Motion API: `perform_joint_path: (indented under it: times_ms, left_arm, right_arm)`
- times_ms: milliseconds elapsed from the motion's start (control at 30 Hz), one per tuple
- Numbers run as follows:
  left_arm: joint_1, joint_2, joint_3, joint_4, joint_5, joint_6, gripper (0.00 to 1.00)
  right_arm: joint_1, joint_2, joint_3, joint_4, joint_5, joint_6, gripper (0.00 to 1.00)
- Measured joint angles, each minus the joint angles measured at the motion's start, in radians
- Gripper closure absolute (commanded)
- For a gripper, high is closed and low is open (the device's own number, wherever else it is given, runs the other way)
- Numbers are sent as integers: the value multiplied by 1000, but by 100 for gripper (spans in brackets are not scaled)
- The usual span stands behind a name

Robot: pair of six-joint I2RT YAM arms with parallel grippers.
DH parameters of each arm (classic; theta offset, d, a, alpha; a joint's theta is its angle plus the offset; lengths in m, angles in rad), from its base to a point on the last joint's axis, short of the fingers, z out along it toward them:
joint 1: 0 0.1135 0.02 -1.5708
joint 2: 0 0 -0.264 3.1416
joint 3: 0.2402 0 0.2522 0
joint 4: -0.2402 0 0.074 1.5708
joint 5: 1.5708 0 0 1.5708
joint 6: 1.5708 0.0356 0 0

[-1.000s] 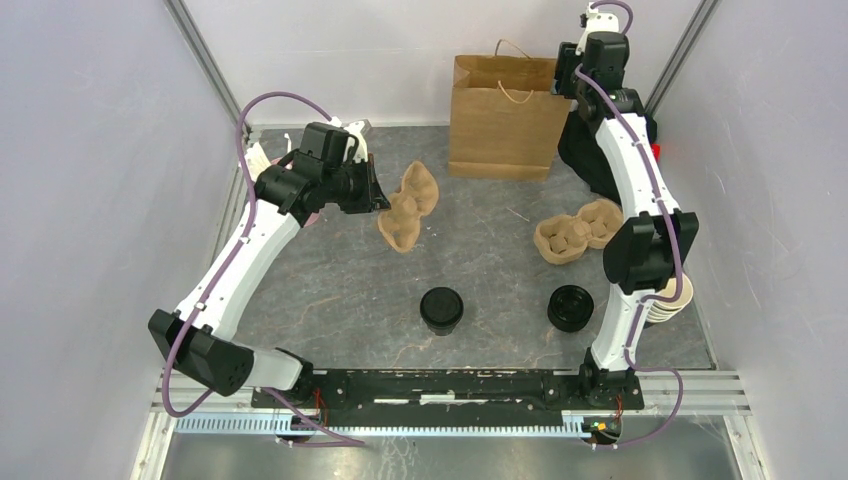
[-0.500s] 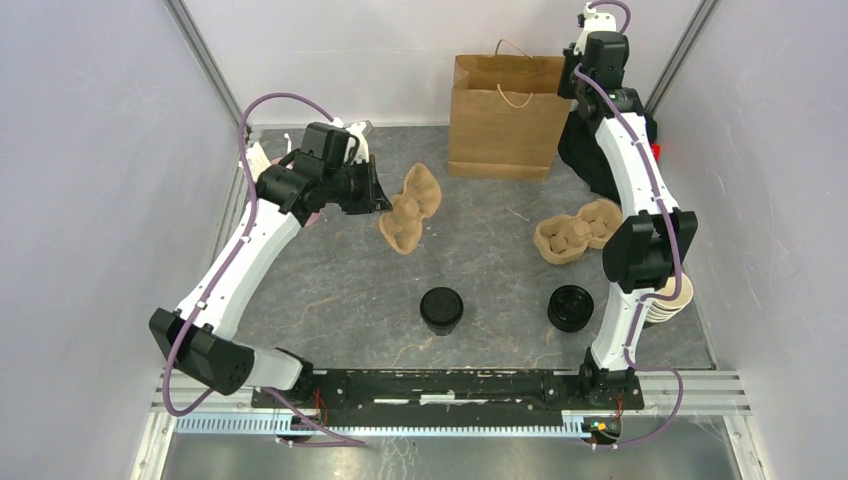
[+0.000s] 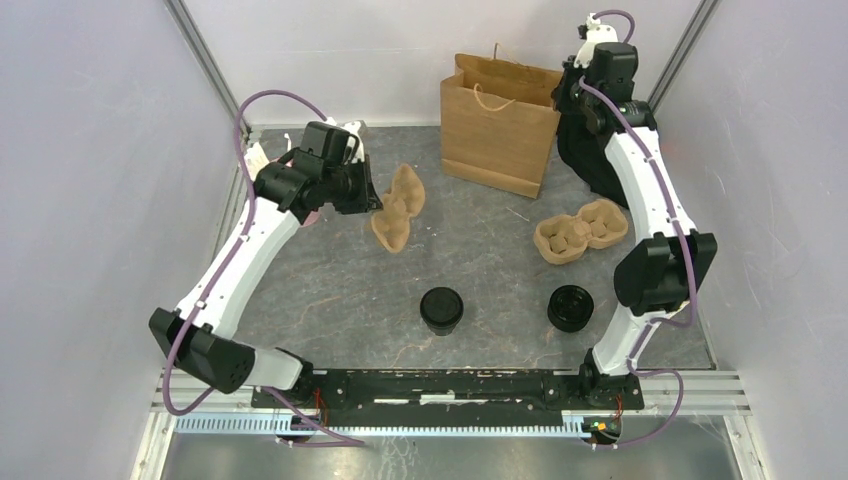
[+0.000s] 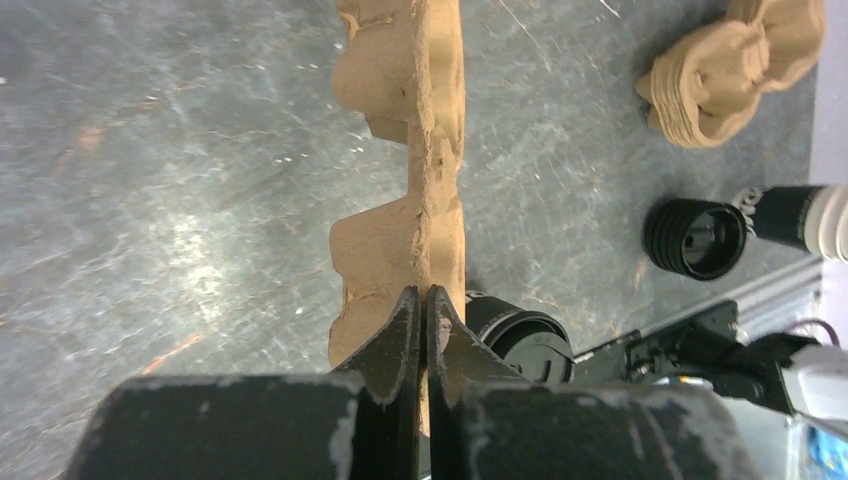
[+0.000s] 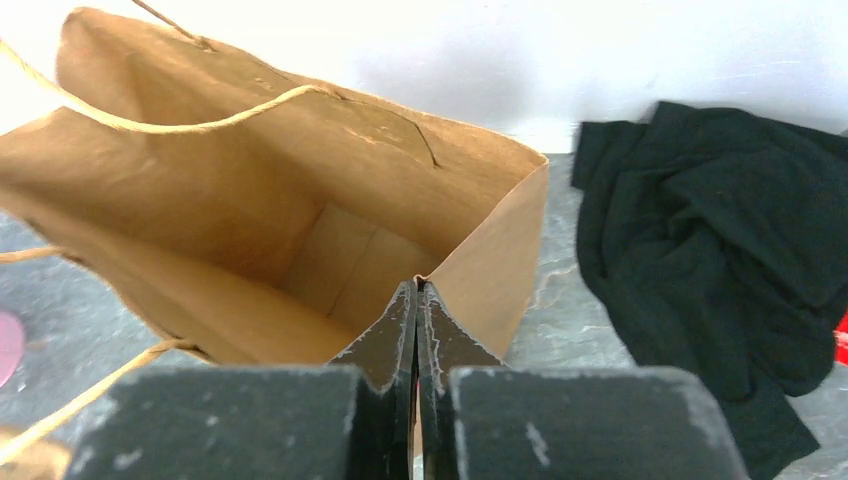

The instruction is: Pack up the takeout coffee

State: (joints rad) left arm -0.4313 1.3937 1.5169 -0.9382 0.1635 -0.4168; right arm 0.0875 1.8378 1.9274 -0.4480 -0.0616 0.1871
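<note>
The left hand (image 4: 421,297) is clamped on the rim of a pulp tray (image 4: 400,150), which is tipped on edge. The right hand (image 5: 416,288) pinches the bag (image 5: 230,200) by its rim. The coffee (image 3: 441,308) stands upright near the middle of the counter (image 3: 330,280), well apart from both hands, with the lids (image 3: 571,307) to its right.

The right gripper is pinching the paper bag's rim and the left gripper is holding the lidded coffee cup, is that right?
Not quite. The left gripper is holding a pulp cup carrier, not the coffee cup, which stands on the table; the left wrist view shows it. The right gripper does pinch the rim of the paper bag.
</note>
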Motion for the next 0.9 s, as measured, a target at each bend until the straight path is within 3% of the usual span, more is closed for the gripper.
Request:
perform_joint_path:
  times_ms: [400,667,900]
  left_arm:
    - [4,-134,142,-16,-255,-9,98]
    - [4,-182,306,29,-343,-9,98]
    - [4,-259,317,69,-367,-9,98]
  right_arm:
    - [155,-136,-145,-64,-189,24,100]
    - [275,-278,-322,-48,-277,17,100]
    - [283,-387,-436,-36,-297,15,100]
